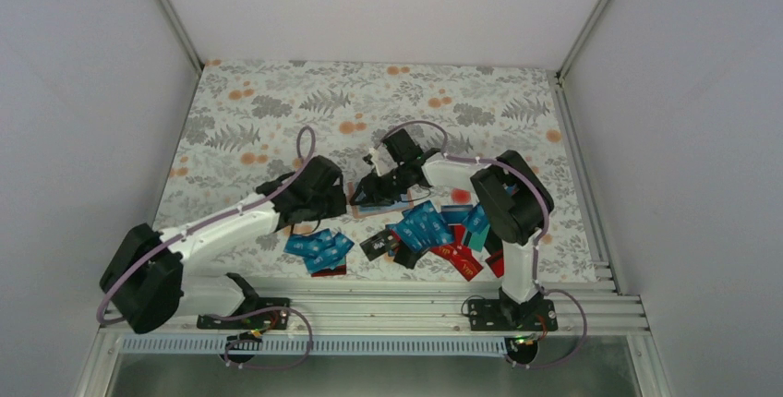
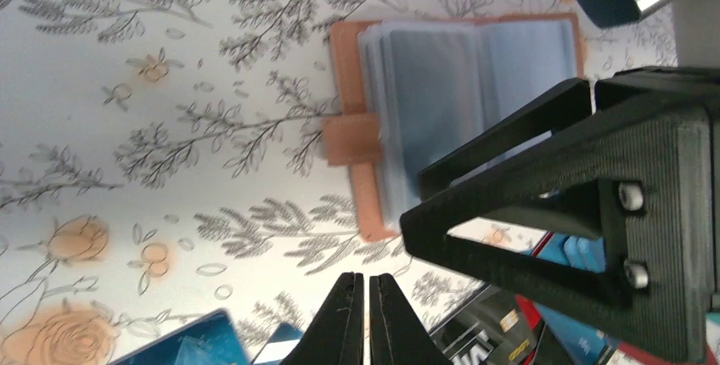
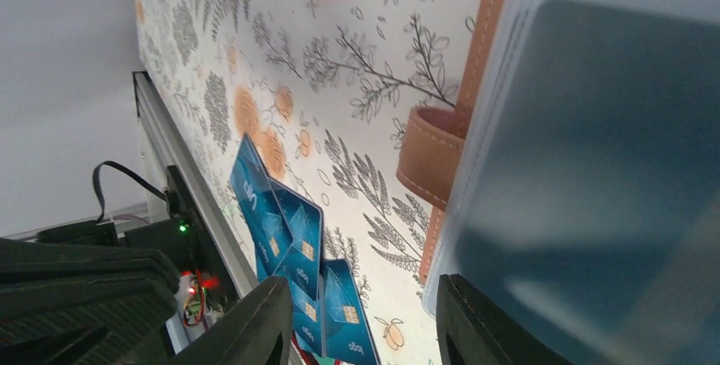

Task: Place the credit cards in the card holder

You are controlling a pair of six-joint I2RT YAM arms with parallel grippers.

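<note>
The card holder (image 2: 458, 76) lies open on the floral cloth, its clear sleeves up and its tan strap (image 2: 350, 140) to the left; it also shows in the top view (image 1: 380, 207) and the right wrist view (image 3: 594, 161). My right gripper (image 3: 363, 318) is open and empty, low over the holder's near edge, with one of its fingers (image 2: 509, 259) across the sleeves. My left gripper (image 2: 367, 289) is shut and empty just short of the holder. Blue credit cards (image 3: 293, 229) lie near it (image 1: 319, 249). A black VIP card (image 2: 480, 335) lies beside my left fingertips.
A bigger pile of blue, teal, red and black cards (image 1: 439, 231) lies right of the holder, by the right arm's base. A metal rail (image 1: 397, 309) runs along the near table edge. White walls close the left, right and back sides.
</note>
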